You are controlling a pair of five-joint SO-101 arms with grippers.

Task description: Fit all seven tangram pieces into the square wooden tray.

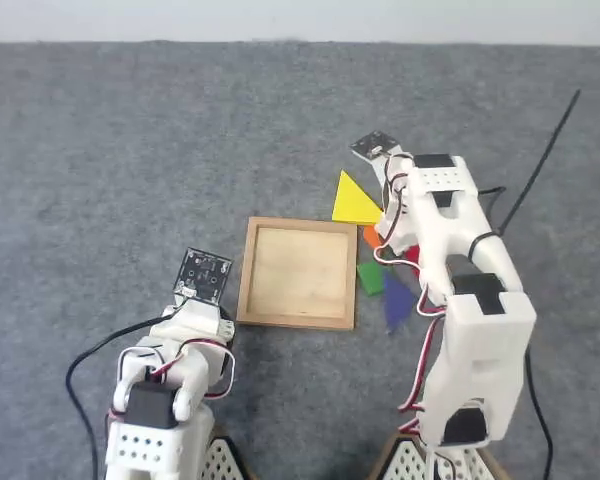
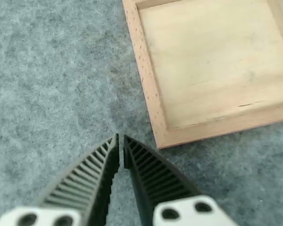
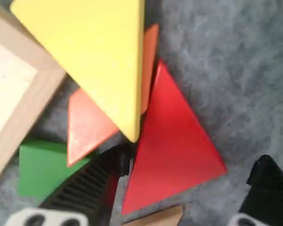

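The square wooden tray (image 1: 298, 272) lies mid-table with nothing in it. By its right side are the pieces: a yellow triangle (image 1: 355, 200) at the far corner, then an orange piece (image 1: 371, 236), a green piece (image 1: 370, 279) and a blue-purple piece (image 1: 397, 301). In the right wrist view the yellow triangle (image 3: 99, 52) overlaps the orange piece (image 3: 87, 125), beside a red triangle (image 3: 172, 146) and the green piece (image 3: 42, 167). My right gripper (image 3: 191, 165) stands open over the red triangle. My left gripper (image 2: 120, 139) is shut on nothing, just off the tray's (image 2: 151, 89) near left corner.
Grey carpet covers the table. A plain wooden piece (image 3: 155, 217) peeks out beside the red triangle. The right arm (image 1: 470, 300) hangs over the pieces and hides part of them. Open carpet lies left of and beyond the tray.
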